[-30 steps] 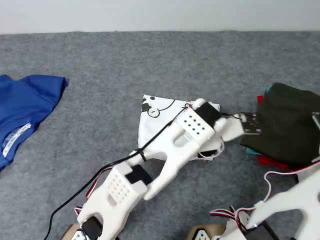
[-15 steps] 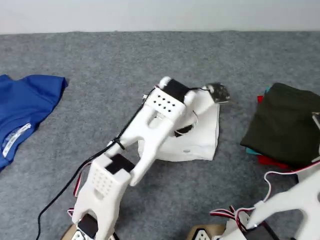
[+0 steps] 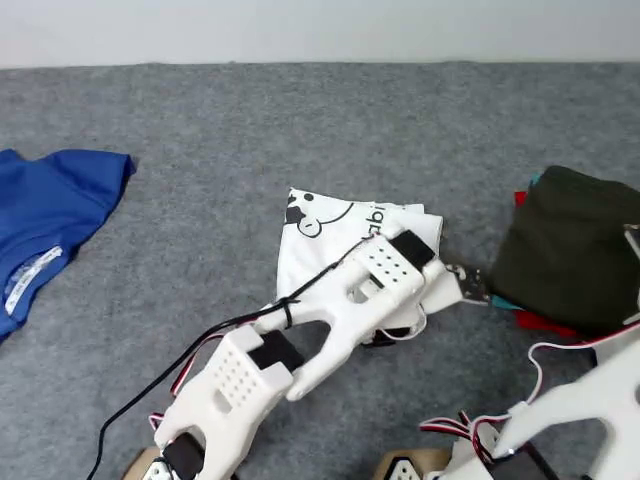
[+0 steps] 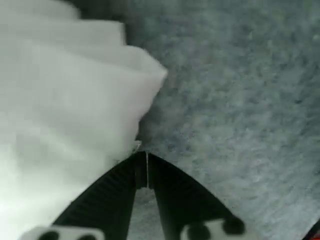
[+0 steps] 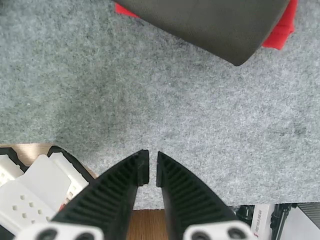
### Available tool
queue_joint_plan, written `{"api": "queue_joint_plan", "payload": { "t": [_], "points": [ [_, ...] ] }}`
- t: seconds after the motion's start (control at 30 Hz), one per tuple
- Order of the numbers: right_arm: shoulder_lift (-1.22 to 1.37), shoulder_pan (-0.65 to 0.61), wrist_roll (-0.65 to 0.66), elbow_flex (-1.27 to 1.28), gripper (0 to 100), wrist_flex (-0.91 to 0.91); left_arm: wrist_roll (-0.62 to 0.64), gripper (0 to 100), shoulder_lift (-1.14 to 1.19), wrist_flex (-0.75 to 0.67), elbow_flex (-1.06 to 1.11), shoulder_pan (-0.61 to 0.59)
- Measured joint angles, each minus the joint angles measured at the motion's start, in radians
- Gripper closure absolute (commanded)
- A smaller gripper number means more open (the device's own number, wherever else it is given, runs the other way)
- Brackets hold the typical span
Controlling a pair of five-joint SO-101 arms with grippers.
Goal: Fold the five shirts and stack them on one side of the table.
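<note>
A folded white shirt (image 3: 325, 232) with a black print lies mid-table; the left wrist view shows its white shirt (image 4: 65, 100) edge close up. My left arm lies across it, and my left gripper (image 3: 470, 286) rests just past the shirt's right edge, towards the stack. In its own view the left gripper (image 4: 145, 162) is shut, tips on the grey mat at the cloth's corner. A dark shirt (image 3: 570, 250) tops the stack at the right, over a red shirt (image 3: 540, 322). My right gripper (image 5: 149, 167) hangs shut above bare mat near the dark shirt (image 5: 200, 15).
An unfolded blue shirt (image 3: 45, 225) lies at the table's left edge. The grey mat (image 3: 200, 130) stretches behind and between the shirts. My right arm (image 3: 585, 400) sits at the near right corner. A wooden table edge (image 5: 145, 225) shows beneath the right gripper.
My left arm swung from beside the stack up over the white shirt's far right corner, then back down to its near right edge. The right arm stayed put.
</note>
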Motion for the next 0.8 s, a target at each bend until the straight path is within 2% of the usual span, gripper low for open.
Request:
{"api": "queue_joint_plan", "payload": {
  "t": [0.47,0.63,0.8],
  "points": [
    [0.000,-0.029,-0.009,0.000,95.5,0.000,0.023,99,-0.077,0.023,-0.325,-0.166],
    [0.000,-0.172,-0.138,0.000,95.5,0.000,0.164,99,-0.127,0.026,-0.365,-0.255],
    [0.000,-0.382,-0.321,0.000,95.4,0.000,0.193,99,-0.292,0.026,-0.316,-0.351]
  ]
}}
